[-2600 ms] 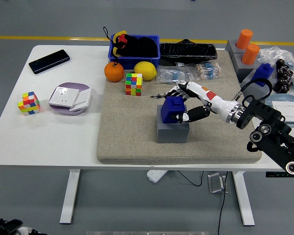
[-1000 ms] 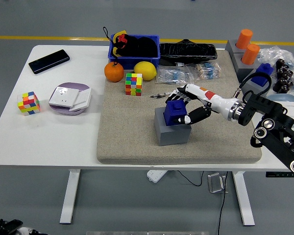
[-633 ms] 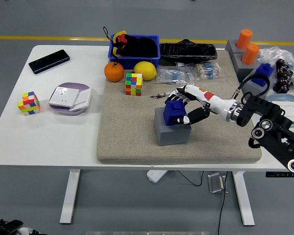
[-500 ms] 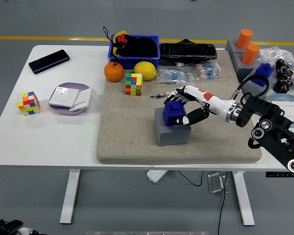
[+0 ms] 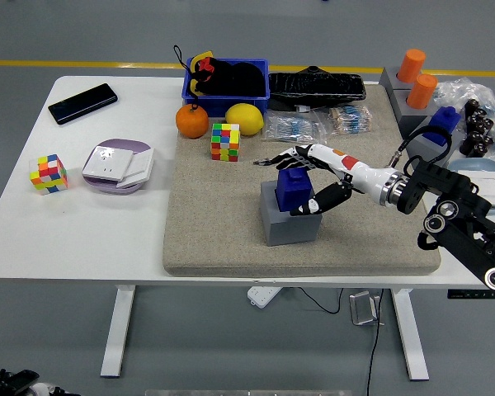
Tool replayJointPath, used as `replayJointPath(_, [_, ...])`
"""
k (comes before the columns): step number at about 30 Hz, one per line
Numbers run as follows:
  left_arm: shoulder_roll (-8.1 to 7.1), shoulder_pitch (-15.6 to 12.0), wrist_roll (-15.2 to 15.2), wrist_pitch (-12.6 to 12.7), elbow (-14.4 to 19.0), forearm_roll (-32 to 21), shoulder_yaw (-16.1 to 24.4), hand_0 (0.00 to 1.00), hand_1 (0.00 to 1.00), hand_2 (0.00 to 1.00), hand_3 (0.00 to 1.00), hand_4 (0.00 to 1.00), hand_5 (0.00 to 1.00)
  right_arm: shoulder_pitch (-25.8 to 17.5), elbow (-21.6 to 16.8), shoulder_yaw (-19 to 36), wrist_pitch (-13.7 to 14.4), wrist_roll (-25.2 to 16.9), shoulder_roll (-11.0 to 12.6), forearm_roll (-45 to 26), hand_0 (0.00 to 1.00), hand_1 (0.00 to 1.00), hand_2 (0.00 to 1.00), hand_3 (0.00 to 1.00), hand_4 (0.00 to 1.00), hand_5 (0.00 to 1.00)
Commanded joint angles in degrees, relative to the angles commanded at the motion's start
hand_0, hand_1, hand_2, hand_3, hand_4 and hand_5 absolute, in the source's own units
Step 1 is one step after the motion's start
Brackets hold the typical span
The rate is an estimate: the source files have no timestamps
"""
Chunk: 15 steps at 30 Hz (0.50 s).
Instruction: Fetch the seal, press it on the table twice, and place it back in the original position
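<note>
Right hand (image 5: 307, 180) sat loosely around the blue seal (image 5: 294, 191), fingers (image 5: 282, 157) spread above it and thumb low beside, apparently gripping nothing. Under my palm the seal stood upright in its grey holder (image 5: 288, 218). I judged a careless withdrawal could snag it and tip it out.

Blue seal (image 5: 295, 189) upright on grey block (image 5: 289, 219), mid-mat
</note>
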State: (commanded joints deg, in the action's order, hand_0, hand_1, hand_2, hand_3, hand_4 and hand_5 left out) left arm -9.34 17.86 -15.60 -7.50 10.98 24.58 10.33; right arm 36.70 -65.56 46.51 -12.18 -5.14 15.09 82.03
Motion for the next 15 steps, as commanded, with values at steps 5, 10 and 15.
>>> replayJointPath(5, [-0.02, -0.1, -0.1, 0.0, 0.0, 0.2, 0.2, 0.719, 0.691, 0.68, 0.749, 0.687, 0.256, -0.7, -0.5, 1.4, -0.4, 0.1, 0.2, 0.3, 0.78, 0.813, 0.814, 0.833, 0.998, 0.077])
replayJointPath(10, [-0.16, -0.1, -0.1, 0.0, 0.0, 0.1, 0.2, 0.719, 0.691, 0.68, 0.749, 0.686, 0.256, -2.2, -1.2, 4.8, -2.3, 1.4, 1.9, 1.1, 0.893, 0.882, 0.875, 0.9, 0.998, 0.219])
replayJointPath(15, [-0.19, 0.0, -0.1, 0.0, 0.0, 0.0, 0.2, 0.718, 0.691, 0.68, 0.749, 0.687, 0.256, -3.8, -1.3, 8.0, -2.9, 1.9, 3.6, 1.3, 0.989, 0.954, 0.954, 0.982, 0.998, 0.393])
